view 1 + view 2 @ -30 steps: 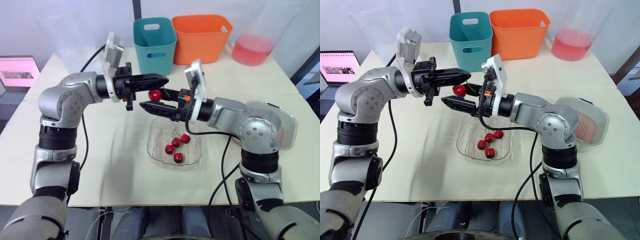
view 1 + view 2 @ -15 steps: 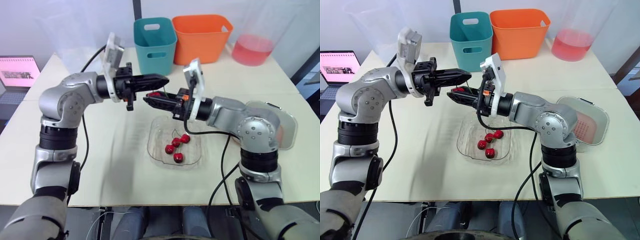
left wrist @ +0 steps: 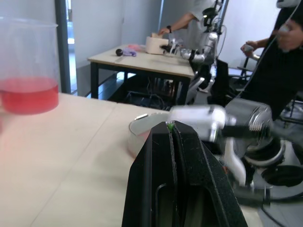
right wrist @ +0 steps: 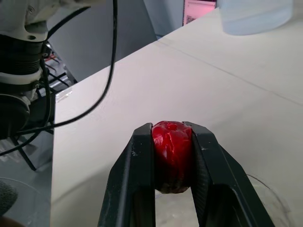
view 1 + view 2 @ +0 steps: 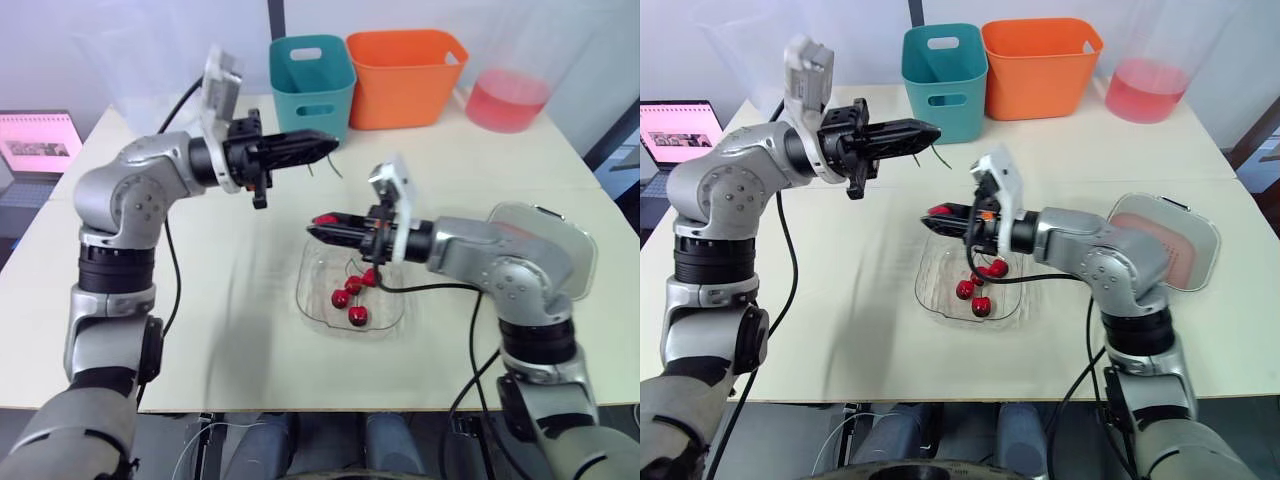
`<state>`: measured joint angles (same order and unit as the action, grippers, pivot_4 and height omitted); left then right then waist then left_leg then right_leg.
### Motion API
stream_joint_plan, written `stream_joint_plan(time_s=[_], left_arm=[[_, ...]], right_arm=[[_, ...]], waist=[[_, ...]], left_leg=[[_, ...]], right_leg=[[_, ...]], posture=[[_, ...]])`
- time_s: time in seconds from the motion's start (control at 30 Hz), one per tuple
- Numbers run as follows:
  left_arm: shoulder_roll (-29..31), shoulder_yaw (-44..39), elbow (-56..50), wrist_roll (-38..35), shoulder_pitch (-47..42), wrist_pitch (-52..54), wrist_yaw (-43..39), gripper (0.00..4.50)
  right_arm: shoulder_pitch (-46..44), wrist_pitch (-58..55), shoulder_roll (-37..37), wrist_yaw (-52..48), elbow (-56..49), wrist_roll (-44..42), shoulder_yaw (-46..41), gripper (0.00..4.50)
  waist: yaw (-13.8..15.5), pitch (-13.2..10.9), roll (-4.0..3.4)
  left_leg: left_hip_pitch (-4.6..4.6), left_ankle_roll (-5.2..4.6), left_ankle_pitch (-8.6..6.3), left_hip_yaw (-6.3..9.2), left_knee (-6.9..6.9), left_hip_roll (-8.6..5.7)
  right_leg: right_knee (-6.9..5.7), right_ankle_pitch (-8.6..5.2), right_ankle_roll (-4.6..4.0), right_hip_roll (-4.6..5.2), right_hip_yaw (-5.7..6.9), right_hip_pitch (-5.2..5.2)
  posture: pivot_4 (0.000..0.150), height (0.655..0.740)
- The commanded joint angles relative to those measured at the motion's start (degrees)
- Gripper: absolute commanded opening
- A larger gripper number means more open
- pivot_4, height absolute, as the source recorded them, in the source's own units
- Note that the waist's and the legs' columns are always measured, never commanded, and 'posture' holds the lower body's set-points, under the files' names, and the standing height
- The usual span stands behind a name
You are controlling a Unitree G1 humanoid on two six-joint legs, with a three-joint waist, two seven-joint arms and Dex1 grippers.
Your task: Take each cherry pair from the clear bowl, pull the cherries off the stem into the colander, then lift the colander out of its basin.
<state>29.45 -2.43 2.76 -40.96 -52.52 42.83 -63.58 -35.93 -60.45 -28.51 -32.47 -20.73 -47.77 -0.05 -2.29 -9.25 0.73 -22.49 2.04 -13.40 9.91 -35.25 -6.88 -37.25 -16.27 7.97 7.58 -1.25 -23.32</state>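
Cherry (image 4: 172,153) sitting clamped in right gripper (image 5: 318,225) over bowl (image 5: 305,290); left gripper (image 5: 330,146) pinching stem (image 5: 941,159), well apart. Advising: swinging right over colander (image 5: 1165,245), lowering close before releasing

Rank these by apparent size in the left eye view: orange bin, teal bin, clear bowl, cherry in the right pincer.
1. Orange plastic bin, narrowly.
2. Clear plastic bowl and teal plastic bin look about alike; the bowl sits nearer the camera, so no ranking.
3. Red cherry in the right pincer, by far smallest.
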Motion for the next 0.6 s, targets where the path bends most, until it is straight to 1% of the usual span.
stream_joint_plan(time_s=[0.03, 0.13, 0.2, 0.27, 0.33, 0.43, 0.6], left_arm=[[1.5, 0.6, -1.6, 2.3, 1.5, -3.0, -0.7, 0.0], [2.3, 1.6, -1.6, 4.1, 3.5, -5.1, -1.5, 0.0], [2.1, 2.0, -1.5, 4.7, 4.3, -6.0, -1.8, 0.0], [1.6, 2.4, -1.3, 5.2, 4.6, -6.7, -2.0, 0.0], [1.1, 2.7, -0.8, 5.5, 4.6, -7.2, -2.3, 0.0], [0.5, 3.2, 0.2, 6.0, 4.3, -8.0, -2.9, 0.0], [0.0, 3.5, 0.8, 6.4, 4.2, -8.4, -3.3, 0.0]], right_arm=[[2.0, 2.5, -9.0, -2.4, -2.1, 0.3, -11.1, 0.71], [7.0, 5.8, -19.4, -5.5, 1.3, 4.5, -17.9, 0.71], [13.0, 10.4, -26.4, -8.4, 4.7, 10.3, -20.1, 0.71], [19.0, 14.5, -31.2, -11.4, 7.1, 14.3, -21.7, 0.71], [23.8, 17.3, -33.2, -13.6, 9.0, 16.3, -23.4, 0.71], [29.1, 20.3, -33.5, -15.0, 11.7, 18.8, -25.2, 0.71], [31.8, 22.9, -32.1, -14.5, 13.7, 21.1, -25.6, 0.71]], waist=[[0.4, 0.0, 0.0], [1.3, 0.0, 0.01], [1.5, 0.0, 0.01], [1.7, 0.0, 0.03], [1.5, 0.0, 0.03], [1.1, 0.0, 0.0], [1.1, 0.0, 0.0]], left_leg=[[0.0, 0.0, 0.0, 0.0, 0.0, -0.04], [-0.01, -0.07, -0.04, -0.07, 0.0, -0.08], [0.0, -0.1, -0.06, -0.19, 0.0, -0.07], [0.0, -0.16, -0.09, -0.22, -0.01, -0.07], [0.0, -0.16, -0.09, -0.27, -0.05, -0.07], [0.07, -0.18, -0.1, -0.37, -0.07, 0.0], [0.09, -0.16, -0.09, -0.4, -0.06, 0.07]], right_leg=[[0.01, 0.0, 0.0, 0.03, 0.0, 0.01], [0.09, 0.0, 0.0, 0.05, -0.01, 0.04], [0.1, 0.0, 0.0, 0.03, 0.0, 0.06], [0.13, -0.01, 0.01, 0.04, 0.04, 0.1], [0.11, 0.0, 0.01, 0.04, 0.02, 0.12], [0.07, 0.0, 0.02, 0.01, -0.01, 0.14], [0.06, 0.0, 0.02, -0.02, -0.02, 0.13]], posture=[[0.15, 0.74], [0.15, 0.74], [0.15, 0.74], [0.15, 0.74], [0.15, 0.74], [0.15, 0.74], [0.15, 0.74]])
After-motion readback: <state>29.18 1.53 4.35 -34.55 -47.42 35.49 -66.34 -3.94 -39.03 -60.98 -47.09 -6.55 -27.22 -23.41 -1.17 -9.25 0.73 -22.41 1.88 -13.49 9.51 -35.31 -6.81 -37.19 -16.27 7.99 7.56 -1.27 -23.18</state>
